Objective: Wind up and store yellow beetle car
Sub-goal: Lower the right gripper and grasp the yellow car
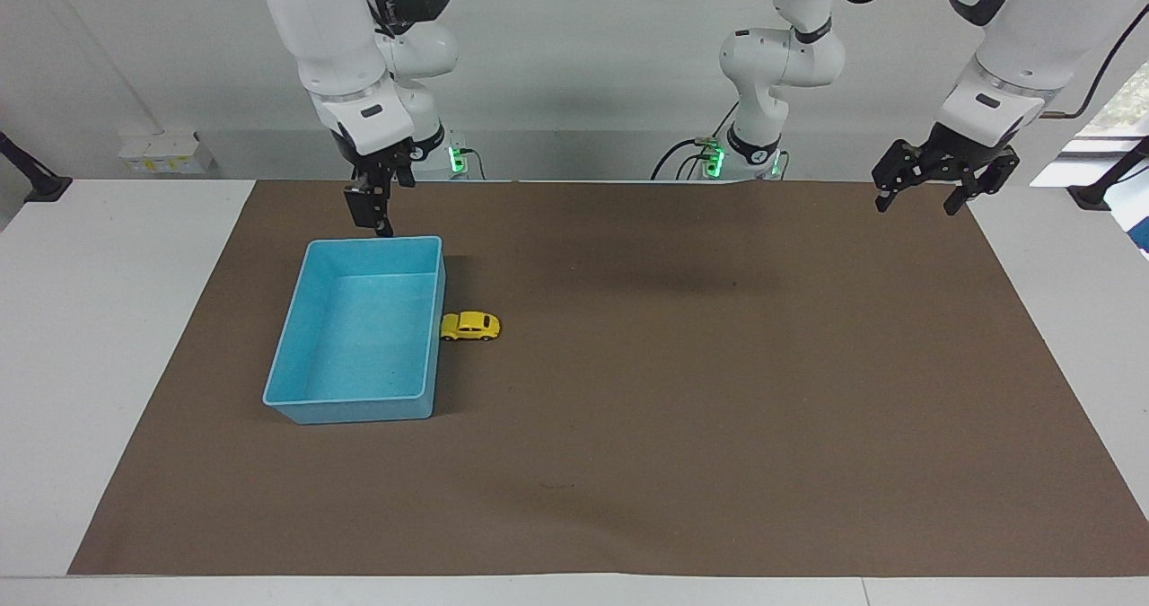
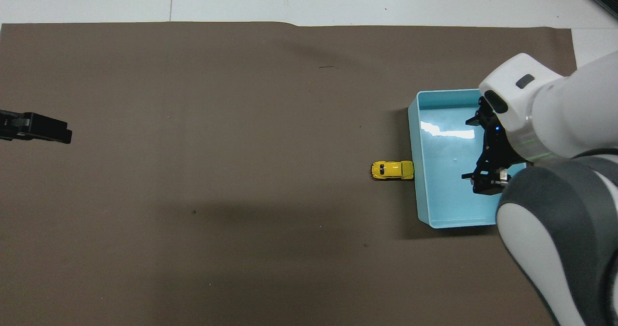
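Brown mat [image 1: 682, 390] over white table [image 1: 108, 319], pale wall [image 1: 583, 67], blue bin [image 1: 296, 406]

Bright, even light from above; both views are sharp. Soft, broad shadows lie on the brown mat [image 1: 718, 408]. White glare streaks the blue bin [image 2: 419, 181] floor beside the right claw [image 2: 485, 185].
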`<state>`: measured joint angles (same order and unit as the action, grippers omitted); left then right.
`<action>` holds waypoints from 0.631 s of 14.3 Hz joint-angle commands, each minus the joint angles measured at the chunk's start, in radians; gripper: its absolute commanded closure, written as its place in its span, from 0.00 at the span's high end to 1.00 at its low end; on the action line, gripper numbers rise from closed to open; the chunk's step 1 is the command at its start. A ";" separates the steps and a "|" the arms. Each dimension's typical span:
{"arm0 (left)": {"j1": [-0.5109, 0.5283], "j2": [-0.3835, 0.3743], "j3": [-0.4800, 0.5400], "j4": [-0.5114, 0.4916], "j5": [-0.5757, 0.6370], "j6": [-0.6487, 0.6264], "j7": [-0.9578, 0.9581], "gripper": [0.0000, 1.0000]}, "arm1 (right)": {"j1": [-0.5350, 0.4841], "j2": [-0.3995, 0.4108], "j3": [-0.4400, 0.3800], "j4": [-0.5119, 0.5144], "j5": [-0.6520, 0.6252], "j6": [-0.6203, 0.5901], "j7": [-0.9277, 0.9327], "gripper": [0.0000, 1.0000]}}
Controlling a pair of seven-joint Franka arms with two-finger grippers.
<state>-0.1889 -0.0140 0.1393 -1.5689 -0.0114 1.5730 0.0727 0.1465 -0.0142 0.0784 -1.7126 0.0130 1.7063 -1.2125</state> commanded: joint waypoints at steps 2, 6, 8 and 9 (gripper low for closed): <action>0.011 0.003 -0.009 0.010 0.022 -0.019 -0.011 1.00 | 0.056 0.057 -0.003 -0.061 -0.010 0.088 -0.050 1.00; 0.011 0.003 -0.009 0.012 0.022 -0.019 -0.011 1.00 | 0.076 0.103 -0.003 -0.105 -0.010 0.174 -0.055 1.00; 0.011 0.003 -0.009 0.010 0.024 -0.019 -0.011 1.00 | 0.077 0.100 -0.003 -0.139 -0.010 0.200 -0.056 1.00; 0.011 0.003 -0.010 0.010 0.022 -0.019 -0.011 1.00 | 0.078 0.096 -0.002 -0.160 -0.011 0.223 -0.058 1.00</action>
<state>-0.1889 -0.0140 0.1393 -1.5689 -0.0114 1.5728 0.0726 0.2248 0.1082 0.0785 -1.8183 0.0124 1.8876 -1.2390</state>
